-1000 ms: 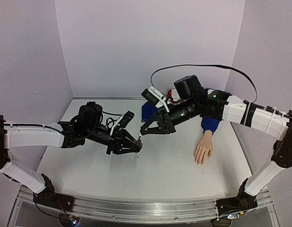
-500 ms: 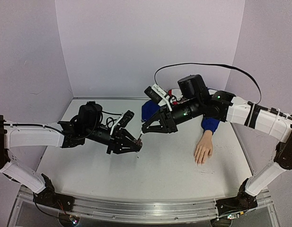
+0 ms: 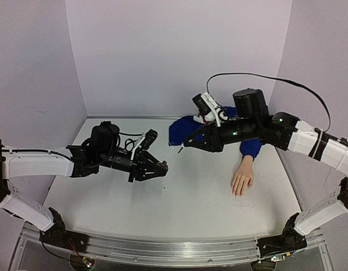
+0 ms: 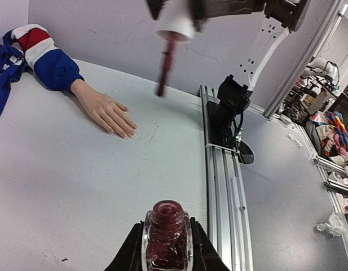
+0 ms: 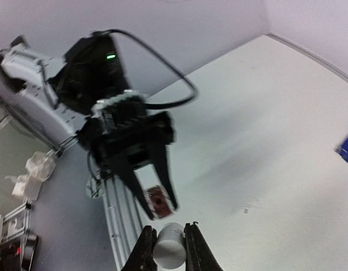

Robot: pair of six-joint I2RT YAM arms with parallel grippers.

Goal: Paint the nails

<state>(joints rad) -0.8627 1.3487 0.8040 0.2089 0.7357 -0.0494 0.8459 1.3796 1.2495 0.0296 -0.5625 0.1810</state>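
My left gripper (image 3: 161, 167) is shut on an open dark-red nail-polish bottle (image 4: 167, 237), held just above the table at centre left. My right gripper (image 3: 186, 144) is shut on the bottle's white cap (image 5: 169, 252), whose red-wet brush (image 4: 164, 62) hangs free in the air, up and right of the bottle. The bottle also shows in the right wrist view (image 5: 158, 201), above the cap. The pale mannequin hand (image 3: 242, 178) lies palm down at the right, with a blue sleeve (image 3: 251, 148). Its tiny nails (image 4: 130, 134) point toward the table's near edge.
A blue garment (image 3: 179, 130) with red and white parts lies bunched at the back, behind the right arm. A metal rail (image 4: 219, 169) runs along the table's near edge. Purple walls close in the table on three sides.
My right gripper has lifted the cap and brush out of the bottle and drawn them up and to the right. The left gripper has kept hold of the bottle, shifting only slightly.
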